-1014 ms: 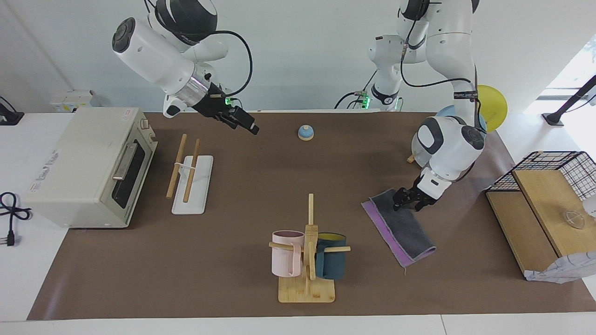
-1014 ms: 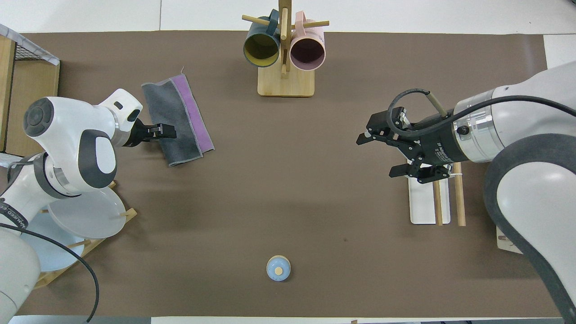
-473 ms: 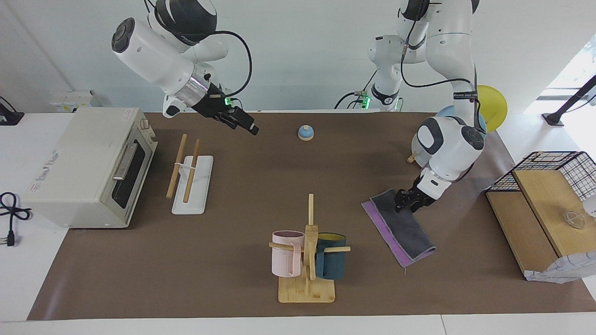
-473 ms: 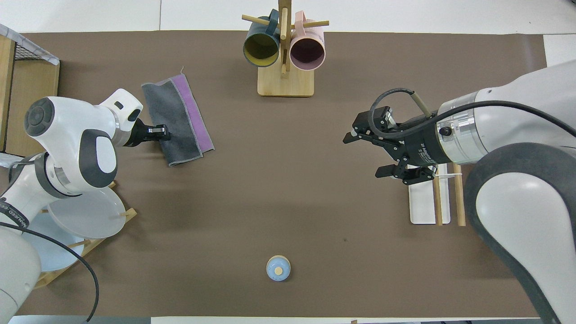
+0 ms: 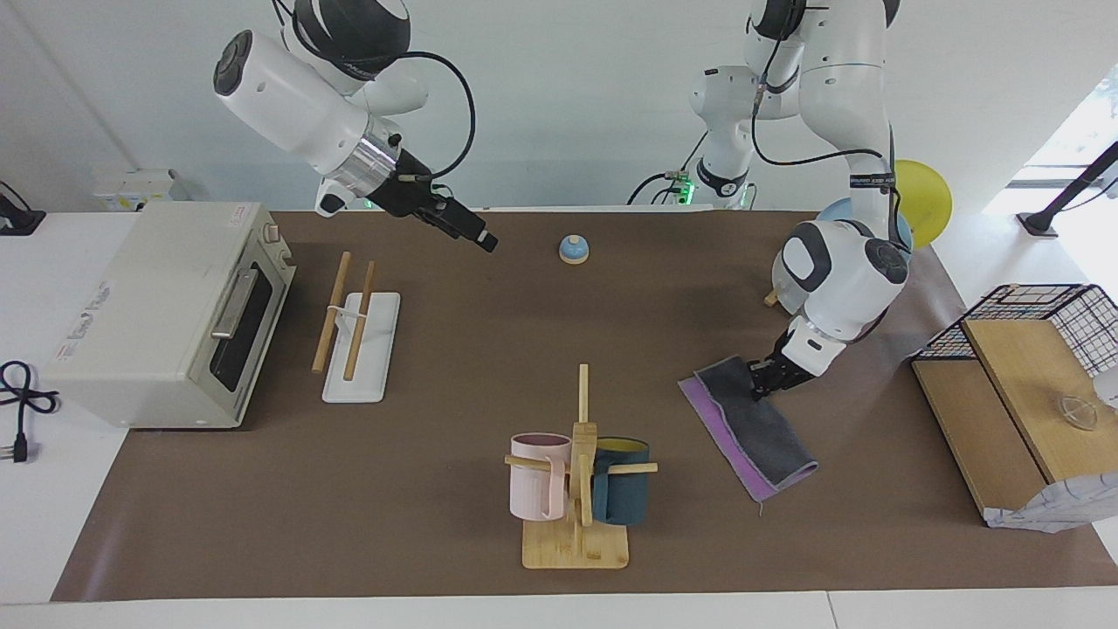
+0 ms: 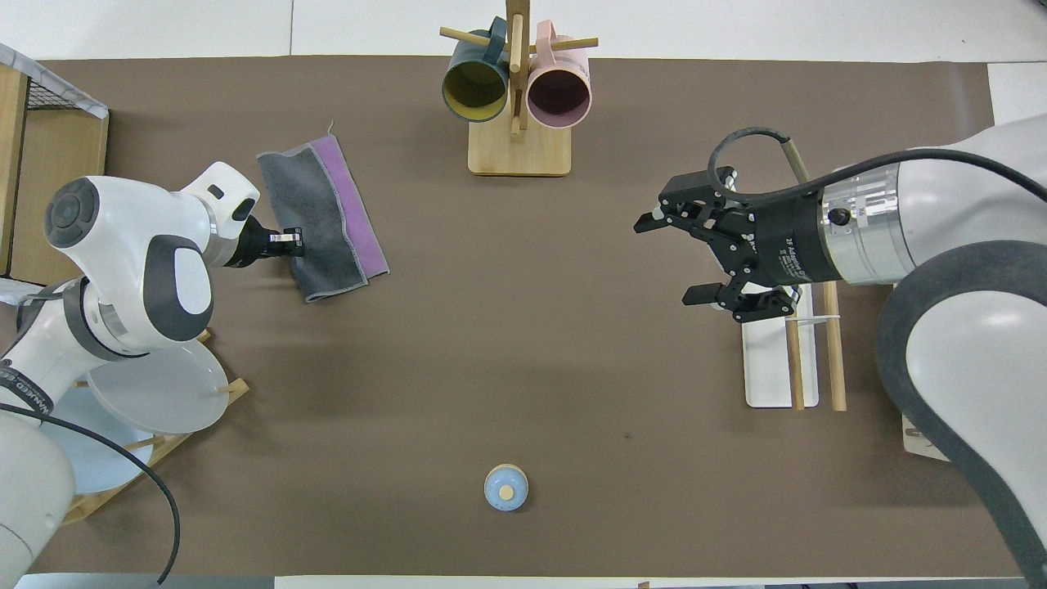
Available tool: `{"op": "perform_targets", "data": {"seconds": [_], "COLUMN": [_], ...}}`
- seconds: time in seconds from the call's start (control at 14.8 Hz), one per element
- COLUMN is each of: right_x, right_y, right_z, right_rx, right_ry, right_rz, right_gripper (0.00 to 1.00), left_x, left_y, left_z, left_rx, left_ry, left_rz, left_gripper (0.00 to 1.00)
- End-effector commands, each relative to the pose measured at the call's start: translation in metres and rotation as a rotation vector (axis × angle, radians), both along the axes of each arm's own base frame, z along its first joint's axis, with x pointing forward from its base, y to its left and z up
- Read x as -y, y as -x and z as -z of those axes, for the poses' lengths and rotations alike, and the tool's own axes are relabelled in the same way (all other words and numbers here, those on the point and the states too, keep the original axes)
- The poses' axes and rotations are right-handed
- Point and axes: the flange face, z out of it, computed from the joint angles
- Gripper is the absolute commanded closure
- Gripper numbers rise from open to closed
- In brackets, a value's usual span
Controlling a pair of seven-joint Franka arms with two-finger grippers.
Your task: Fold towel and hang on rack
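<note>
One thin purple-and-grey folded towel (image 5: pixel 749 423) lay flat under left gripper (image 5: pixel 762 384), fingers pinched on its edge. Soft, limp, light; edge pinch suited. Right gripper (image 6: pixel 685 260) hung spread wide, waiting, beside two-rod wooden rack (image 5: pixel 354 323).

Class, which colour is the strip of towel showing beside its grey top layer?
Purple; the towel shows it best in the overhead view.

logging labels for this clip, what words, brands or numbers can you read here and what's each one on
None can be read with certainty.
White print on the right gripper's black body: too small to read.
White print on the black band round the left arm: only partly in view, not legible.
Grey lettering on the toaster oven's top: blurred, unreadable.
Small red-edged sticker near the oven's top corner: unreadable.
</note>
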Motion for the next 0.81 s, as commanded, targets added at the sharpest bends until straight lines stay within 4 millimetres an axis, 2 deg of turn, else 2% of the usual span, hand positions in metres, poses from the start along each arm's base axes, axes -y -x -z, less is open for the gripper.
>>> {"op": "perform_targets", "data": {"seconds": [0.0, 0.14, 0.34, 0.47, 0.61, 0.68, 0.74], "right_x": [-0.003, -0.003, -0.008, -0.029, -0.053, -0.056, -0.072], "right_y": [0.003, 0.000, 0.003, 0.009, 0.016, 0.014, 0.021], "right_z": [0.001, 0.004, 0.003, 0.003, 0.001, -0.001, -0.002], "right_rx": [0.001, 0.011, -0.035, -0.062, -0.085, -0.085, -0.094], "right_ry": [-0.017, -0.018, -0.031, -0.032, -0.037, -0.044, -0.046], "right_rz": [0.029, 0.052, 0.088, 0.089, 0.121, 0.159, 0.154], "right_gripper": [0.00, 0.00, 0.00, 0.00, 0.00, 0.00, 0.00], "left_x": [-0.004, 0.002, 0.013, 0.025, 0.047, 0.056, 0.063], "left_y": [-0.009, -0.018, -0.017, -0.011, -0.007, -0.006, -0.003], "left_z": [-0.030, -0.066, -0.101, -0.125, -0.157, -0.165, -0.179], "left_rx": [-0.056, -0.121, -0.168, -0.205, -0.249, -0.277, -0.286], "left_ry": [0.044, 0.073, 0.090, 0.107, 0.131, 0.135, 0.150], "left_rz": [-0.068, -0.170, -0.298, -0.442, -0.579, -0.661, -0.745], "left_gripper": [1.00, 1.00, 1.00, 1.00, 1.00, 1.00, 1.00]}}
